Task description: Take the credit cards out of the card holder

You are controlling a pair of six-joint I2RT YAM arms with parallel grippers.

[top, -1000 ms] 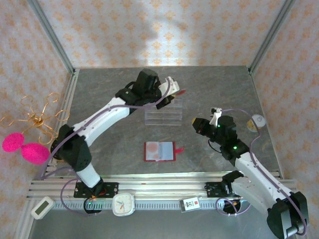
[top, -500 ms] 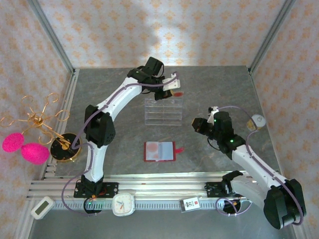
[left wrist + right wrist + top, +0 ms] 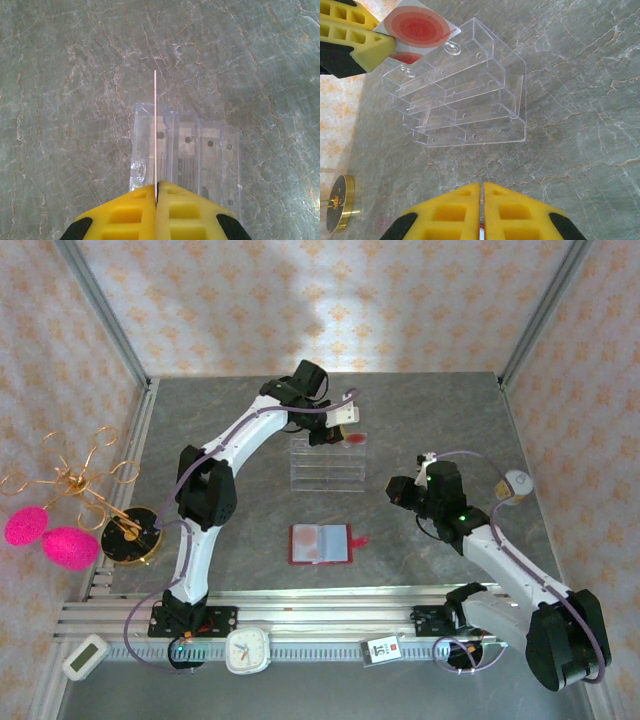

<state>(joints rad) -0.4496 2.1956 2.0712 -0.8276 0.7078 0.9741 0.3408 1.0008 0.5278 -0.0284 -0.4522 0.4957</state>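
The left claw (image 3: 156,187) grips the pale credit card (image 3: 155,125) with the red round mark. The card is edge-on, its long axis running straight out from the fingertips and parallel to the slots of the clear acrylic rack (image 3: 465,100) just below. The right claw (image 3: 482,187), closed on nothing, faces the rack. The red card holder (image 3: 320,543) lies open on the table (image 3: 420,410), nearer the right claw.

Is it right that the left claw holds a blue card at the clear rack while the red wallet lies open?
No: the card the left claw holds is pale with a red round mark, not blue, as the right wrist view shows. It is at the clear rack, and the red wallet lies open.
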